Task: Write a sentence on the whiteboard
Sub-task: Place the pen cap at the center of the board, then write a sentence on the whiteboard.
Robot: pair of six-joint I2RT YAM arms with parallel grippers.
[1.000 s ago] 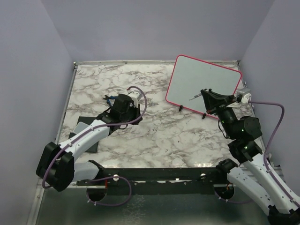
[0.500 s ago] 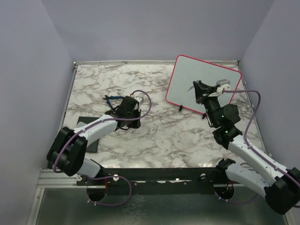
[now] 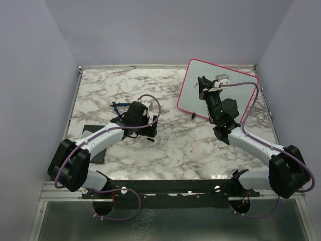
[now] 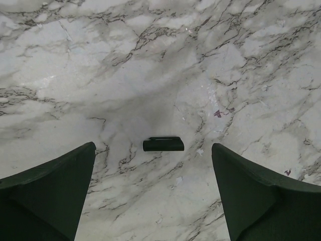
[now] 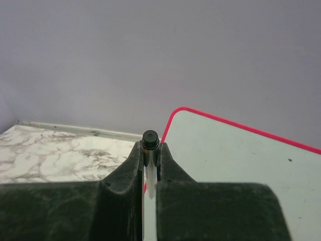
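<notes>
Bench with two arms at an early stage of the writing task. The whiteboard stands tilted at the far right corner of the bench, its lower edge on the marble and its red-framed top toward the far edge. Its face is blank in both the overhead and right wrist views apart from one tiny speck, so no word of the sentence is written yet. The right hand is raised in front of the board's left half, clenched on a marker whose white barrel runs between the fingers and ends in a round black end. That end does not touch the board. The left hand hangs released, jaws wide, over the marble left of the bench's middle. Directly below it lies a short black cylinder, probably the marker's cap, touched by neither finger. By this judgement the marker is uncapped and in hand, and the whole line remains to be written. Count: one whiteboard, one marker, one cap, one dark pad near the near left corner, two hands.
</notes>
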